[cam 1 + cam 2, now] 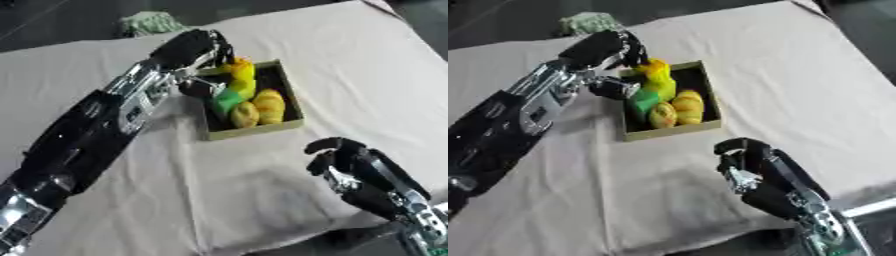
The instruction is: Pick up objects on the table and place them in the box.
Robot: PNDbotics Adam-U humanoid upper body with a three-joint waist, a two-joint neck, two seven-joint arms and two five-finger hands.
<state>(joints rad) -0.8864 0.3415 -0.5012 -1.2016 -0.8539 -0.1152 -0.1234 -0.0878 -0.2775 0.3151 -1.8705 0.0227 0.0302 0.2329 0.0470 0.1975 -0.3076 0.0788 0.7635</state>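
left hand (194, 50) curls around a yellow-green toy (236, 82) over the box (254, 131); right hand (346, 162) idles, fingers curled, empty. an early release could tip the toy onto the box's rim.

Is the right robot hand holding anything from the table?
No, the right robot hand hangs over the bare cloth with fingers curled on nothing.

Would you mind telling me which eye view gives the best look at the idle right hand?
The left eye view: the right hand shows there with curled fingers against plain cloth, clear of the box. The right eye view shows the same hand, closer to the box's near edge.
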